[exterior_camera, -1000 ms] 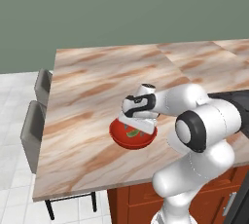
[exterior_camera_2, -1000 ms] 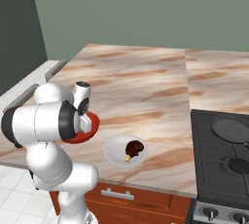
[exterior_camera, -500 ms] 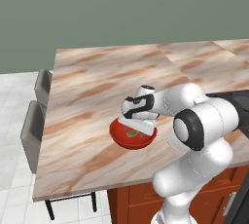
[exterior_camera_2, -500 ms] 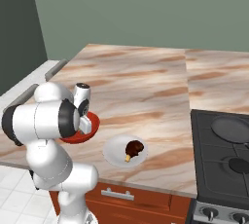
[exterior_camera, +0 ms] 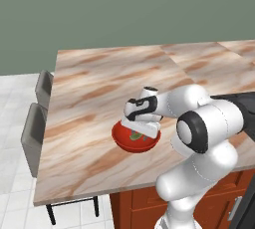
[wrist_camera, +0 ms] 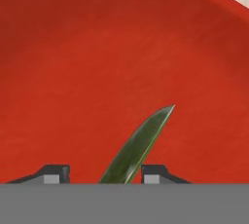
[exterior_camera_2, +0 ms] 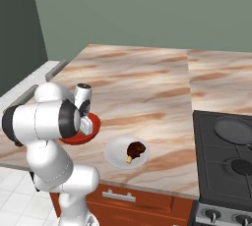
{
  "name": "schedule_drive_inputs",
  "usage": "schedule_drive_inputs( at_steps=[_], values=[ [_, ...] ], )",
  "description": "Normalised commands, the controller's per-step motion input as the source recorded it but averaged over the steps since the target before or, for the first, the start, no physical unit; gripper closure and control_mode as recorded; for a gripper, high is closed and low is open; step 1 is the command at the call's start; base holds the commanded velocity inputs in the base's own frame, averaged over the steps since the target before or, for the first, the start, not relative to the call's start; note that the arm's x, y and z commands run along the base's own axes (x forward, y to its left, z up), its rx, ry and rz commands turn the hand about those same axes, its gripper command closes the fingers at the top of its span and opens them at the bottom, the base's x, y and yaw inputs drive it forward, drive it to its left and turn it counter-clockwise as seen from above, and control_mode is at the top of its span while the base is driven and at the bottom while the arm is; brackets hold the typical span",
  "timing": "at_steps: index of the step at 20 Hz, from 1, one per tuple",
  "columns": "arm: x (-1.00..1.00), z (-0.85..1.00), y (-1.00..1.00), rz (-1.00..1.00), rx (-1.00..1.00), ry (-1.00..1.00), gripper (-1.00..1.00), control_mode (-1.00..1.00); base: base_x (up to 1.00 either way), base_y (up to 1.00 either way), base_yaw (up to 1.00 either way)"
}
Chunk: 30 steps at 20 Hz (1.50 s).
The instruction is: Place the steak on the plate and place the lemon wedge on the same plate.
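**Gripper down in the red bowl, fingers either side of the lemon wedge**

Lemon wedge (wrist_camera: 138, 142): lies inside the red bowl (wrist_camera: 97, 62), seen in the hand view as a thin green sliver, one tip pointing away from the hand, the other end running down between the two finger tips. In the left base view it is a small green fleck (exterior_camera: 135, 135) on the bowl floor, just under the hand.

Gripper (wrist_camera: 104, 173): lowered into the bowl, the two dark tips standing on either side of the wedge's near end. A gap shows between each tip and the fruit; I cannot tell whether the pads touch it or grip it. From the left base view the hand (exterior_camera: 141, 123) sits directly over the bowl (exterior_camera: 135, 138), wrist folded back toward the arm.

Steak (exterior_camera_2: 136, 149): on the white plate (exterior_camera_2: 114, 155), dark reddish-brown, a small tan bit at its near edge. It lies slightly right of the plate's centre.

Layout: plate and bowl (exterior_camera_2: 82, 132) both rest on the marble-patterned counter (exterior_camera_2: 147, 82) close to its front edge, bowl to the left of the plate, near each other but apart. A black stovetop (exterior_camera_2: 226, 156) with a dark frying pan (exterior_camera_2: 235, 129) is at the right end of the counter. Two grey stools (exterior_camera: 34, 123) stand at the counter's left side.
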Motion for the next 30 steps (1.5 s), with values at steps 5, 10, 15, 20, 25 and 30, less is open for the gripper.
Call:
schedule_drive_inputs(
  at_steps=[5, 10, 15, 20, 25, 30],
  values=[
    [0.00, 0.00, 0.00, 0.00, 0.00, 0.00, 1.00, -1.00, 0.00, 0.00, 0.00],
    [0.00, 0.00, 0.00, 0.00, 0.00, 0.00, 1.00, -1.00, 0.00, 0.00, 0.00],
    [0.00, 0.09, 0.00, 0.00, 0.00, 0.00, 1.00, -1.00, 0.00, 0.00, 0.00],
    [-0.10, 0.61, -0.01, -0.02, -0.01, 0.00, 1.00, -1.00, 0.00, 0.00, 0.00],
    [-0.53, 0.76, -0.26, -0.04, 0.00, 0.00, 1.00, -1.00, 0.00, 0.00, 0.00],
    [-0.50, 0.41, -0.69, -0.18, 0.00, 0.00, 1.00, -1.00, 0.00, 0.00, 0.00]
  ],
)
